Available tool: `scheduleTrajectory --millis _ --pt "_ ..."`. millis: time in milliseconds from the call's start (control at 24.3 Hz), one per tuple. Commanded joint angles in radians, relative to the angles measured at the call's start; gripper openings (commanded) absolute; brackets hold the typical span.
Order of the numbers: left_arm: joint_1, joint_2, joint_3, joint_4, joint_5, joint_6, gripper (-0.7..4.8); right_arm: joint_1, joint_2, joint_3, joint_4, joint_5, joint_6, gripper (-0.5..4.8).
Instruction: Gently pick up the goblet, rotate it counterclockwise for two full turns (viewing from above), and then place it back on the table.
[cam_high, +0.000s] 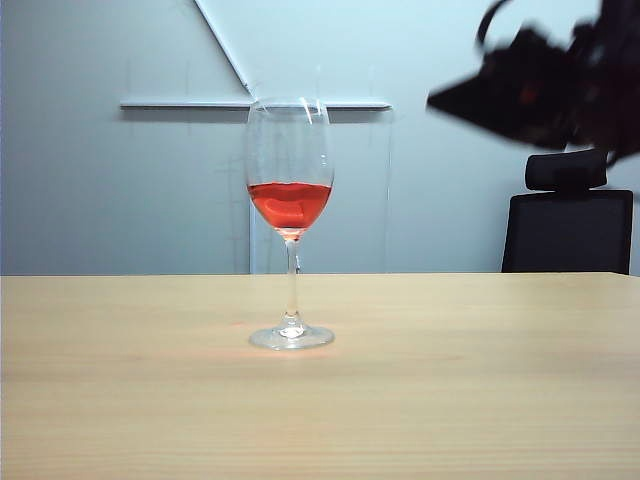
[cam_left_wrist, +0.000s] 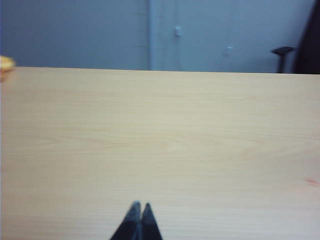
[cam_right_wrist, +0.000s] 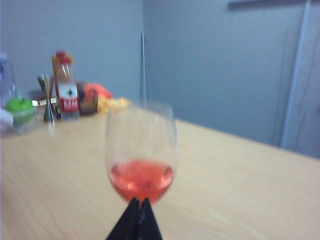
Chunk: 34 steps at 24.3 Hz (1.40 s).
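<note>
The goblet (cam_high: 290, 200), a tall clear glass with red liquid in its bowl, stands upright on its round foot on the beige table (cam_high: 480, 380), left of the middle. Nothing touches it. My right gripper (cam_high: 436, 98) hangs blurred high at the upper right, well clear of the glass, its tip pointing toward it. In the right wrist view the right gripper (cam_right_wrist: 139, 201) is shut and empty, with the goblet (cam_right_wrist: 141, 150) beyond its tips. My left gripper (cam_left_wrist: 140, 205) is shut and empty over bare table (cam_left_wrist: 160, 130), and the exterior view does not show it.
A black chair (cam_high: 568, 225) stands behind the table at the right. In the right wrist view a red-labelled bottle (cam_right_wrist: 65, 87), a metal jigger (cam_right_wrist: 46, 97), a green object (cam_right_wrist: 20, 107) and orange items (cam_right_wrist: 100, 95) crowd the table's far end.
</note>
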<state>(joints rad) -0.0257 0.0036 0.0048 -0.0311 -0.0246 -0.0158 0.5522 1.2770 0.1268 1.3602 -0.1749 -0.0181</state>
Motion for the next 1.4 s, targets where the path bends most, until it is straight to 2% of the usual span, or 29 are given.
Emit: scheduleTrajectory --millis 41,165,329,947,1070,1194,1276,1399 --pt "0.024 0.002 0.004 0.010 -0.002 0.001 -0.05 0.002 -0.095 0.000 -0.116 0.047 0.014 -0.06" --pt "0.019 0.002 0.004 0.010 0.003 0.001 -0.05 0.002 -0.167 0.000 -0.197 0.095 0.014 -0.05" --pt "0.020 0.002 0.004 0.009 0.003 0.001 -0.05 0.002 -0.203 0.000 -0.220 0.145 0.014 -0.05" --pt "0.020 0.002 0.004 0.010 0.003 0.001 -0.05 0.002 -0.202 0.000 -0.394 0.148 0.014 -0.05" --pt "0.020 0.002 0.004 0.010 0.003 0.001 -0.05 0.001 -0.202 0.000 -0.431 0.206 -0.002 -0.05" --pt "0.020 0.002 0.004 0.010 0.003 0.001 -0.05 0.002 -0.211 0.000 -0.436 0.308 -0.026 -0.05" --pt "0.020 0.002 0.004 0.010 0.003 0.001 -0.05 -0.001 -0.272 0.000 -0.508 0.389 -0.026 -0.05" --pt "0.020 0.002 0.004 0.010 0.003 0.001 -0.05 -0.056 -0.454 0.000 -0.673 0.377 -0.029 -0.05"
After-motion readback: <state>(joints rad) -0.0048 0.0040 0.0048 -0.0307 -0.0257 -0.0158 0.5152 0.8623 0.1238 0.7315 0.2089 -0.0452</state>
